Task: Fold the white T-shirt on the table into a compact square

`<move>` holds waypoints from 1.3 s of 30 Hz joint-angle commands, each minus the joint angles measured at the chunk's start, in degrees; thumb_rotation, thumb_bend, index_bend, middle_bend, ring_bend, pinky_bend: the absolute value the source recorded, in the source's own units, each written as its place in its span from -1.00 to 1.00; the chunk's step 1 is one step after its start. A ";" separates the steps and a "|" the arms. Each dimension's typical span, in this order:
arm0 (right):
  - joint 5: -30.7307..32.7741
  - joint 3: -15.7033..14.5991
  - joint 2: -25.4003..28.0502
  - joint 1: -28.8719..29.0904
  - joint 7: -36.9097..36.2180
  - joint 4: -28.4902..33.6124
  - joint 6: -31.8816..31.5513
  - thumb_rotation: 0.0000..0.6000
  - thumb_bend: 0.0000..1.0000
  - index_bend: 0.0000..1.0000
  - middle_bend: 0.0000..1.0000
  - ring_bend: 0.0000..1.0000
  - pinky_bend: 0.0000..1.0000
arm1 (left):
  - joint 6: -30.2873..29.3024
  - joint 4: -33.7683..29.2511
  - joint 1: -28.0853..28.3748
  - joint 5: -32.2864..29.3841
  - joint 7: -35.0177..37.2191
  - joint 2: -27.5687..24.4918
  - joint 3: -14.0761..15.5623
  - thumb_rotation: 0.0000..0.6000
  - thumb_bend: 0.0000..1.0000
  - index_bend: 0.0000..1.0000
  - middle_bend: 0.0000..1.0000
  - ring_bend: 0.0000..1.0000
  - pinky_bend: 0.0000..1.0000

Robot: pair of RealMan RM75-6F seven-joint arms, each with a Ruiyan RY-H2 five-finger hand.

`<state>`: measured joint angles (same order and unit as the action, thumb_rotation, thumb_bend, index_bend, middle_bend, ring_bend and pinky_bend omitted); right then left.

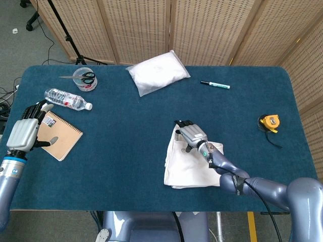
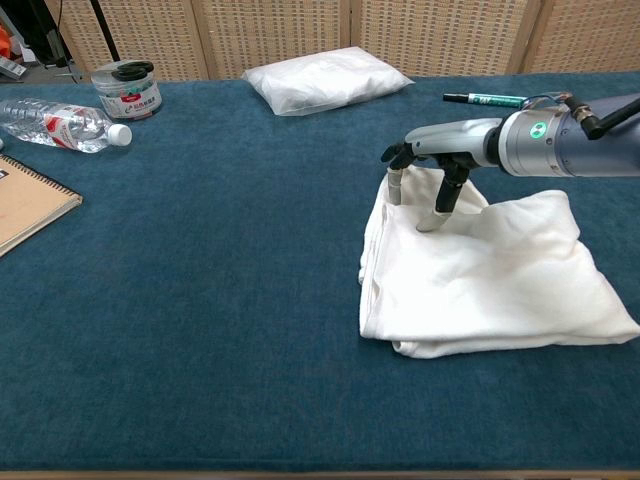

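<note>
The white T-shirt [image 2: 480, 270] lies folded in a rough square on the blue table [image 2: 220, 300], well apart from the notebook [image 1: 58, 133] and toward the right; the right hand [image 2: 432, 160] hangs over the shirt's far left corner, fingers [image 2: 440, 205] pointing down onto the cloth, apart, gripping nothing; the left hand [image 1: 25, 132] hovers open over the notebook's left edge, fingers spread, holding nothing.

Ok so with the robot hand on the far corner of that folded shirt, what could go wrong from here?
The right robot hand has only fingertips down at the far corner of the white T-shirt; a shallow pinch may catch just the top layer and pull the fold apart. The shirt's near right corner lies toward the table's front edge, so dragging it could slide it off.
</note>
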<state>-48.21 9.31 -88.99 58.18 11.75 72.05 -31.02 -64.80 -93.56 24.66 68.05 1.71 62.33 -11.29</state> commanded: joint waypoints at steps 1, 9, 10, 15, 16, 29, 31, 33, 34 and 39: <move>0.41 -0.40 -0.75 0.23 -0.07 -0.83 0.04 1.00 -0.39 -0.09 -1.00 -1.00 -1.00 | -0.03 -0.05 -0.01 0.01 -0.03 0.00 0.01 1.00 -0.60 -1.00 -1.00 -1.00 -1.00; -1.16 -0.94 -2.50 -0.38 -1.38 -3.04 -1.01 1.00 0.02 0.21 -1.00 -1.00 -1.00 | -0.10 -0.03 -0.07 -0.03 0.04 -0.04 -0.02 1.00 -0.60 -1.00 -1.00 -1.00 -1.00; -1.53 -0.89 -2.59 -0.56 -1.76 -3.14 -1.14 1.00 0.10 0.25 -1.00 -1.00 -1.00 | -0.08 -0.03 -0.06 -0.01 0.01 -0.04 0.00 1.00 -0.60 -1.00 -1.00 -1.00 -1.00; -4.33 -0.69 -2.47 -1.74 -3.63 -2.67 -2.39 1.00 0.32 0.34 -1.00 -1.00 -1.00 | -0.01 -0.03 -0.02 0.03 -0.11 0.01 0.07 1.00 -0.60 -1.00 -1.00 -1.00 -1.00; -5.18 -0.57 -2.34 -2.12 -4.22 -2.26 -2.91 1.00 0.33 0.35 -1.00 -1.00 -1.00 | 0.00 -0.08 -0.03 0.04 -0.08 0.01 0.07 1.00 -0.60 -1.00 -1.00 -1.00 -1.00; -16.28 0.72 -1.57 -5.12 -8.36 1.06 -11.05 1.00 0.34 0.37 -0.99 -1.00 -1.00 | -0.24 -0.59 -0.18 0.74 0.06 -0.21 0.29 1.00 -0.60 -1.00 -1.00 -1.00 -1.00; -17.24 0.88 -2.17 -4.82 -8.38 0.43 -11.25 1.00 0.34 0.37 -0.98 -1.00 -1.00 | -0.52 -0.74 -0.30 0.93 0.10 -0.27 0.31 1.00 -0.60 -1.00 -1.00 -1.00 -1.00; -17.78 0.96 -2.78 -4.46 -8.25 -0.27 -11.10 1.00 0.34 0.37 -0.98 -1.00 -1.00 | -0.67 -0.82 -0.38 0.99 0.21 -0.35 0.29 1.00 -0.60 -1.00 -1.00 -1.00 -1.00; -17.95 0.95 -3.22 -4.21 -8.08 -0.81 -10.83 1.00 0.34 0.37 -0.98 -1.00 -1.00 | -0.71 -0.85 -0.42 1.03 0.27 -0.39 0.30 1.00 -0.60 -1.00 -1.00 -1.00 -1.00; -18.16 0.24 -4.92 -3.57 -6.13 -2.80 -9.89 1.00 0.30 0.17 -0.99 -1.00 -1.00 | -0.78 -1.01 -0.52 1.30 0.74 -0.59 0.30 1.00 -0.60 -1.00 -1.00 -1.00 -1.00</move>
<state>-66.19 9.88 -93.54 54.45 5.08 69.56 -41.14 -65.56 -94.55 24.17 69.31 2.41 61.76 -10.99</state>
